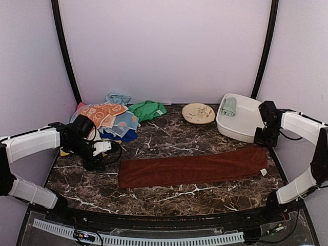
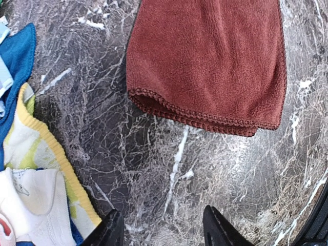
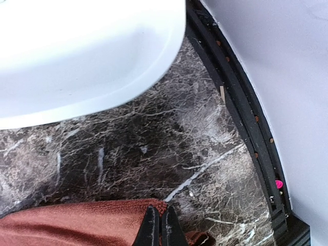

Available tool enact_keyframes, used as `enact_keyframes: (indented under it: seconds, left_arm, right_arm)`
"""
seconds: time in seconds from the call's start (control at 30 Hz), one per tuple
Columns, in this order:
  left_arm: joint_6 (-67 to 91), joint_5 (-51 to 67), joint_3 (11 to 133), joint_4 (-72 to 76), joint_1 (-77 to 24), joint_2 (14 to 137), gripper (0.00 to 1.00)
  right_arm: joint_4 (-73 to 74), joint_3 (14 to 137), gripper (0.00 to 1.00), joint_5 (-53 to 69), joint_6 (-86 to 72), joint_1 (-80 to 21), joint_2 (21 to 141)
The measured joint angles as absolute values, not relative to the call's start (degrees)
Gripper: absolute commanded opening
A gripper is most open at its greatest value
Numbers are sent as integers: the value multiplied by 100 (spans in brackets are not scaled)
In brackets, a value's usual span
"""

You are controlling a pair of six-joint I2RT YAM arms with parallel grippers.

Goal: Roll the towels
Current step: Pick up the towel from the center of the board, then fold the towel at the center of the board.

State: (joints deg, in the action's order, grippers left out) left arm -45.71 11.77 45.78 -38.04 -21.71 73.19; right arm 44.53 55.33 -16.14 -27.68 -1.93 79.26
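Maroon towel [image 2: 205, 61] lies just beyond the left hand [image 2: 164, 230].

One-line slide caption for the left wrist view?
Open left gripper hovers over the marble table, just short of the maroon towel, colourful towel pile alongside.

a dark marble table [image 1: 169, 138] with white veins filled the scene, bounded by a black rim [image 3: 241, 118]. pale lavender walls [image 1: 164, 51] closed it in. a black pole [image 1: 64, 51] curved up at eleven o'clock, a second pole [image 1: 265, 51] at one o'clock. the light was soft and even.
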Motion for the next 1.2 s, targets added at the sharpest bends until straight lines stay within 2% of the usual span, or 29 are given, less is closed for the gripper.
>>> enact_keyframes:
  seconds: [0.17,0.53,0.83,1.2]
  left_arm:
    - [-4595,1356,4578,-3872,-1909,7118,54]
    - [-4727,1553,4578,-3889,-1286,7120,52]
    - [-4851,1557,4578,-3892,-1050,7122,52]
    - [-4934,1542,4569,-3894,-1048,7102,51]
  right_arm:
    - [4560,5686,0,-1234,-2915,-427,7915]
    - [3981,6141,0,185,-4233,-2987,8134]
    - [3107,7255,0,943,-5098,-4438,9572]
    - [2864,8875,0,1509,-5280,-5236,11004]
